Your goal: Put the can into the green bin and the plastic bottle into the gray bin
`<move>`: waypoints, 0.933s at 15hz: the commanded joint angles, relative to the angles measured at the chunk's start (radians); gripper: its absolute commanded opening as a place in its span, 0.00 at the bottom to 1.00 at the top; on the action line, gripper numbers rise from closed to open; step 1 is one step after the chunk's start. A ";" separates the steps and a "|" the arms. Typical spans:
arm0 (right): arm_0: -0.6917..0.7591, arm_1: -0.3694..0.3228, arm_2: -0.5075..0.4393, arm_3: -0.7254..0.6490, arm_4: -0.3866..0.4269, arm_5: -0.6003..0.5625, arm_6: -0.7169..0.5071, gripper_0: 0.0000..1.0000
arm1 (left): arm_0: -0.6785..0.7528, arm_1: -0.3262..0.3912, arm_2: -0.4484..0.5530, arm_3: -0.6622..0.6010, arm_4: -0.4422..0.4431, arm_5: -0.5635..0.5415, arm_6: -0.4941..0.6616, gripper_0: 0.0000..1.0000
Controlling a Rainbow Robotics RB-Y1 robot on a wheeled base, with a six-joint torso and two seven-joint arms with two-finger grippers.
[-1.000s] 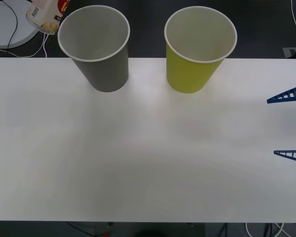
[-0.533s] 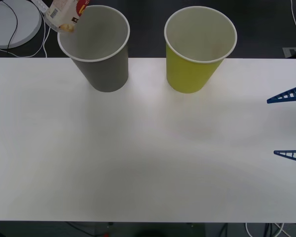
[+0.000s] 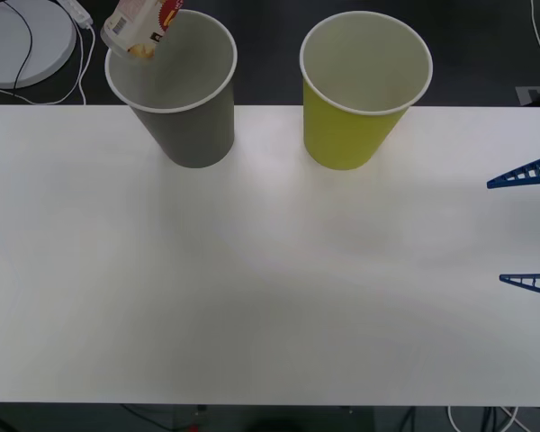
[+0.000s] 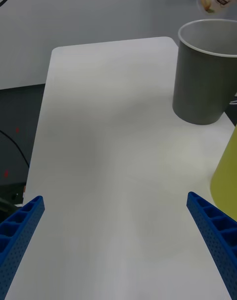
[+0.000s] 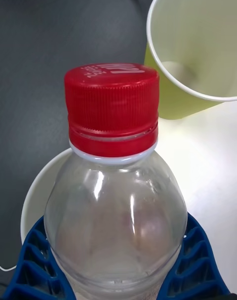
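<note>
The plastic bottle [image 3: 142, 27], clear with a red cap [image 5: 112, 109], hangs tilted over the far left rim of the gray bin [image 3: 196, 135]. My left gripper [image 5: 114, 240] is shut on the bottle, with its blue fingers [image 5: 197, 265] hugging both sides of the body. The gray bin's white rim [image 5: 32, 196] lies just beneath the bottle. To the right of the gray bin stands the green bin [image 3: 346, 139], upright with a pale inside. My right gripper [image 3: 495, 231] waits open at the table's right edge, its fingers wide apart. The can is out of view.
Both bins stand at the far edge of the white table [image 3: 252, 297]. Beyond that edge is dark floor with a white round disc and cables [image 3: 22, 40] at the back left. More cables lie at the front right corner [image 3: 486, 418].
The bottle has travelled to the right, from outside the gray bin's left side to over its rim. The right gripper has not moved.
</note>
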 commanded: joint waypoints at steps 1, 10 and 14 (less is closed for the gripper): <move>0.000 0.000 0.000 0.000 0.000 0.000 0.000 1.00 | 0.000 0.000 0.000 0.000 0.000 0.001 -0.011 1.00; 0.000 0.000 0.000 0.000 0.000 0.000 0.000 1.00 | 0.003 0.001 0.001 0.001 -0.002 0.002 -0.014 1.00; 0.000 0.000 0.000 0.000 0.000 0.000 0.000 1.00 | 0.001 0.001 0.001 0.003 -0.003 0.002 -0.013 1.00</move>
